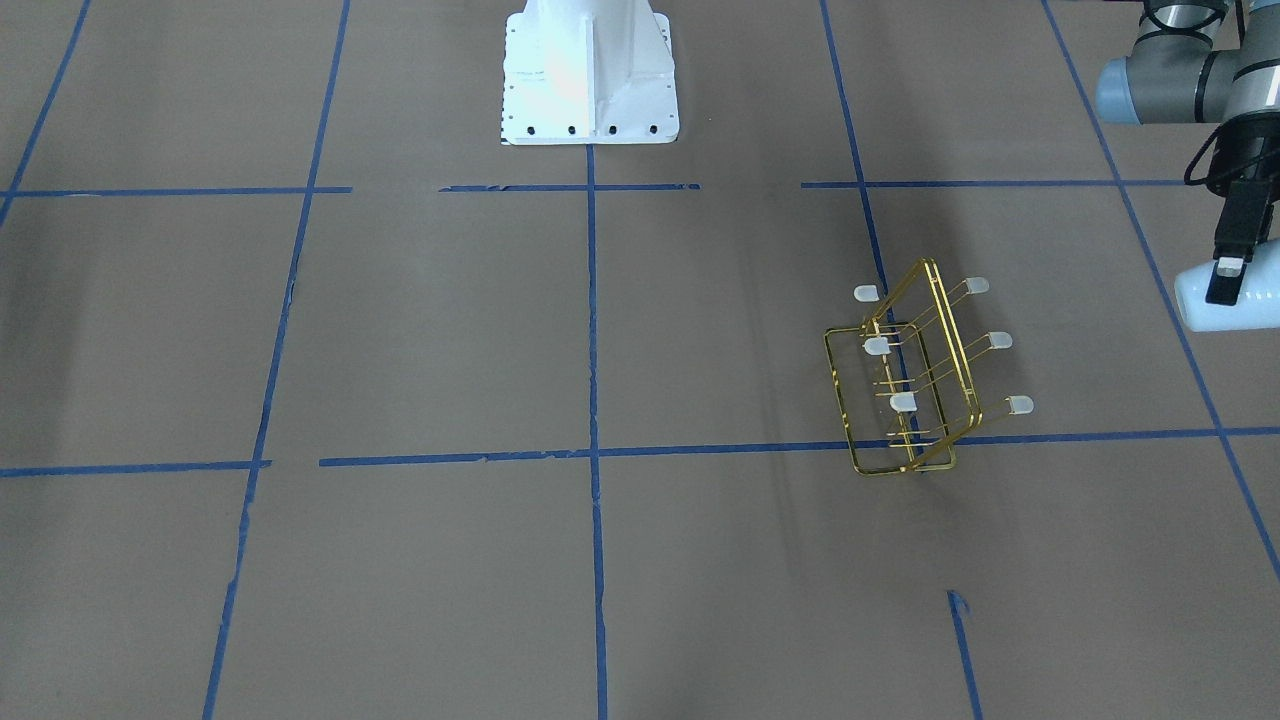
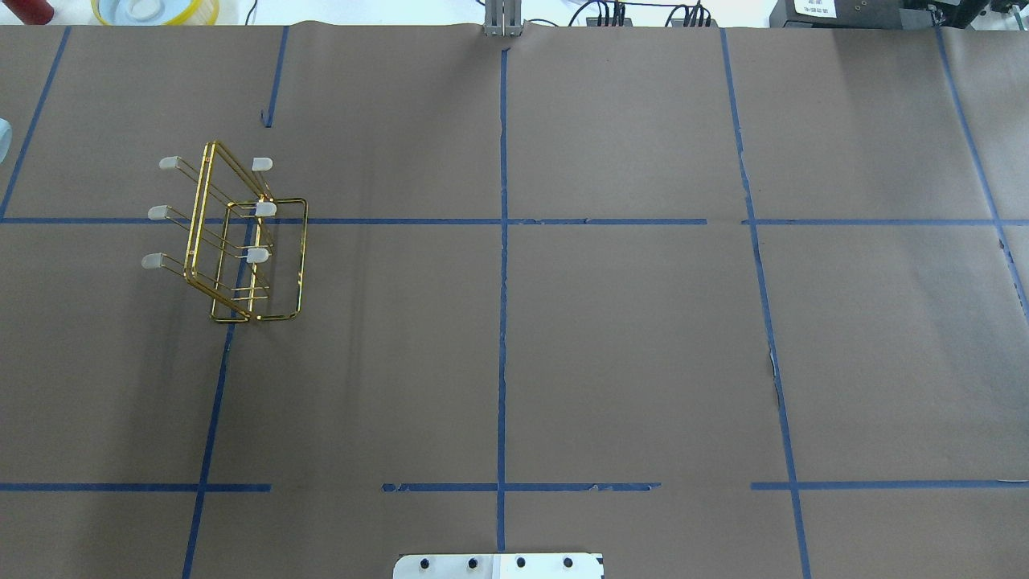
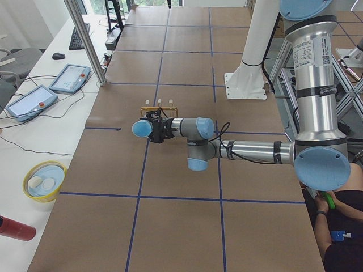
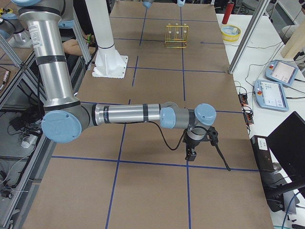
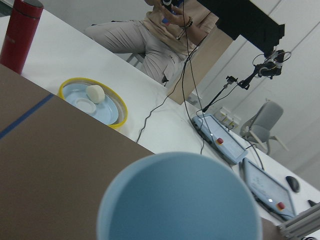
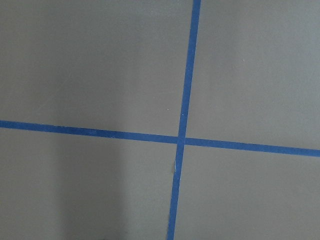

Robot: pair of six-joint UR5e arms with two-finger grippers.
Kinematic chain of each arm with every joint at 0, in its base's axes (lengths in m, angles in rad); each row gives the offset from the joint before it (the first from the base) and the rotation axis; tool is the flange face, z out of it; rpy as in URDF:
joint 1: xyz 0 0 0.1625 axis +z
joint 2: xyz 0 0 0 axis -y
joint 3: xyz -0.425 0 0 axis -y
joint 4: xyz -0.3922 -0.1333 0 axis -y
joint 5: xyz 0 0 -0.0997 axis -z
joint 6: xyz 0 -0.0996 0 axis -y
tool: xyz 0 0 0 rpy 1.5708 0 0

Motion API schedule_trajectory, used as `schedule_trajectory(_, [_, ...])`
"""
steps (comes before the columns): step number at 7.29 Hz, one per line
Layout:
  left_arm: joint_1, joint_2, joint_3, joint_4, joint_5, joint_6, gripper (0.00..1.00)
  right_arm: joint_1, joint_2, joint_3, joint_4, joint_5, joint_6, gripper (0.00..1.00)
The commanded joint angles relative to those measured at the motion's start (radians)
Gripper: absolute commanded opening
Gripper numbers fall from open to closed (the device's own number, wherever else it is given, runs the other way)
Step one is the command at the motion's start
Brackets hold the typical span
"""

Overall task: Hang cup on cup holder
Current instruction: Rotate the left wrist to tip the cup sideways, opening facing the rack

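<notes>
The left tool point(image 1: 1228, 285) grips the cup point(image 1: 1195, 300) (sideways) near the cup holder point(image 1: 915, 375).

- cup holder point(image 2: 233, 241) stands on the table point(image 2: 643, 338), left half of the overhead view.
- cup point(image 1: 1250, 305) at the front-facing view's right edge, right of the cup holder, apart from it.

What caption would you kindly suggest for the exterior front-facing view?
Left gripper holds the cup sideways, well apart from the empty cup holder.
</notes>
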Motion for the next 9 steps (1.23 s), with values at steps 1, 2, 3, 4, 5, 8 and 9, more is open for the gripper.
schedule_trajectory(1, [0.013, 0.026, 0.002, -0.143, 0.002, -0.347, 0.0, 0.001, 0.0, 0.0, -0.001, 0.0, 0.0, 1.0])
schedule_trajectory(2, [0.029, 0.05, 0.005, -0.214, 0.004, -0.425, 0.0, 0.001, 0.0, 0.0, 0.0, 0.0, 0.0, 1.0])
schedule_trajectory(3, [0.037, 0.072, 0.005, -0.282, 0.004, -0.547, 0.0, 0.001, 0.0, 0.0, 0.0, 0.0, 0.0, 1.0])
schedule_trajectory(4, [0.04, 0.074, 0.002, -0.316, 0.017, -0.693, 0.0, 0.001, 0.0, 0.0, -0.001, 0.0, 0.0, 1.0])
schedule_trajectory(5, [0.056, 0.074, 0.005, -0.343, 0.049, -0.805, 0.0, -0.001, 0.0, 0.0, -0.001, 0.0, 0.0, 1.0])
schedule_trajectory(8, [0.161, 0.074, 0.0, -0.388, 0.21, -1.083, 0.0, 0.001, 0.0, 0.0, -0.001, 0.0, 0.0, 1.0])
schedule_trajectory(9, [0.181, 0.072, -0.004, -0.39, 0.249, -1.175, 0.0, -0.001, 0.0, 0.0, -0.001, 0.0, 0.0, 1.0])
